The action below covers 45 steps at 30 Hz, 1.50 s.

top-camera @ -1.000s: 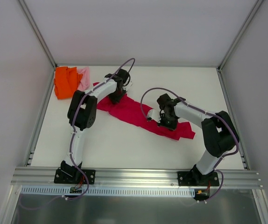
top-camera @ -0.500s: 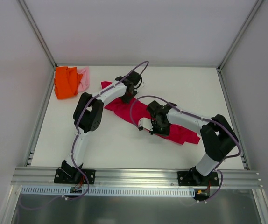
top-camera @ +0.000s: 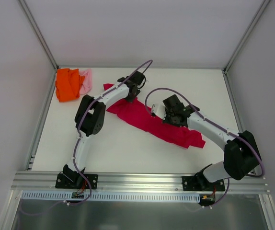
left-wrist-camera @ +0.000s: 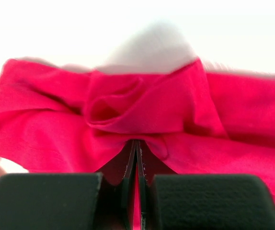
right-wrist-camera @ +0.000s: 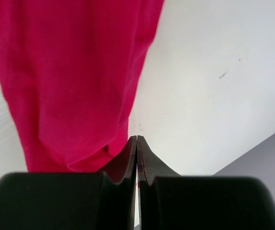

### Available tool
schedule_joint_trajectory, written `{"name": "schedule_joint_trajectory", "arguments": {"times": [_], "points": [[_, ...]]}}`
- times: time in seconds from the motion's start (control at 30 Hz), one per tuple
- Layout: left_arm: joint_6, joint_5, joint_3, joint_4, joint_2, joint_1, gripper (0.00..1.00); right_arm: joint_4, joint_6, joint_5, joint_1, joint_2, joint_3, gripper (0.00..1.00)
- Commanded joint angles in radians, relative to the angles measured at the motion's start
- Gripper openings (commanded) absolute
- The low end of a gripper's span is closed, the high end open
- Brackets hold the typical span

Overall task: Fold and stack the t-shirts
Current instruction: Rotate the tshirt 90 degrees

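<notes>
Crimson shirt (top-camera: 149, 123) lies across my table. I see left gripper (left-wrist-camera: 136, 146) pinching a fold; right gripper (right-wrist-camera: 136, 141) fingers pressed together at its edge, hold unclear.

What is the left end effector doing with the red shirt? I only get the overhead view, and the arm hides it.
Observer: In its wrist view, the left end effector is shut on a bunched fold of the red shirt. Red cloth shows between the jaws.
Operator: And the right one?
Observer: The right end effector is shut too, with its tip at the shirt's edge. No cloth shows between its jaws, so I can't tell whether it grips anything.
</notes>
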Motion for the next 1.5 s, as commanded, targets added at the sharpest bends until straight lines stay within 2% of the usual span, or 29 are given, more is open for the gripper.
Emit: {"name": "schedule_joint_trajectory", "arguments": {"times": [0.0, 0.17, 0.4, 0.5, 0.7, 0.83, 0.9, 1.0, 1.03, 1.13, 1.27, 1.43, 1.47], "points": [[0.010, -0.040, 0.114, 0.006, 0.025, 0.017, 0.00, 0.033, -0.009, 0.057, -0.029, -0.013, -0.003, 0.01], [0.000, 0.023, 0.187, -0.032, 0.067, 0.020, 0.00, 0.070, -0.045, 0.115, -0.084, 0.057, -0.040, 0.01], [-0.012, -0.012, 0.152, -0.011, 0.033, 0.038, 0.00, 0.041, -0.071, 0.111, -0.147, 0.183, -0.014, 0.01], [-0.026, -0.060, 0.170, -0.075, 0.024, 0.047, 0.00, 0.021, -0.074, 0.106, -0.165, 0.242, 0.012, 0.01], [-0.058, -0.066, 0.023, -0.087, -0.117, 0.054, 0.00, 0.033, -0.085, 0.088, -0.188, 0.279, 0.021, 0.01], [-0.090, -0.005, -0.032, -0.141, -0.191, 0.054, 0.00, 0.013, -0.086, 0.080, -0.191, 0.286, 0.034, 0.01], [-0.079, -0.002, -0.146, -0.079, -0.276, 0.054, 0.00, 0.010, -0.086, 0.077, -0.191, 0.288, 0.032, 0.01], [-0.041, -0.002, -0.218, 0.017, -0.344, 0.052, 0.00, 0.037, -0.080, 0.094, -0.194, 0.295, 0.029, 0.01], [-0.033, 0.013, -0.230, 0.049, -0.358, 0.052, 0.00, 0.115, -0.066, 0.138, -0.194, 0.292, 0.021, 0.01], [-0.023, 0.133, -0.276, 0.063, -0.398, 0.046, 0.00, 0.218, -0.045, 0.144, -0.194, 0.236, 0.001, 0.01], [-0.015, 0.259, -0.289, 0.042, -0.400, 0.028, 0.00, 0.225, -0.007, 0.105, -0.194, 0.124, 0.020, 0.01], [-0.036, 0.288, -0.280, 0.026, -0.340, 0.001, 0.00, 0.232, 0.040, 0.008, -0.194, 0.030, 0.024, 0.01], [-0.038, 0.338, -0.269, 0.019, -0.329, -0.002, 0.00, 0.231, 0.041, -0.001, -0.194, 0.012, 0.026, 0.01]]}}
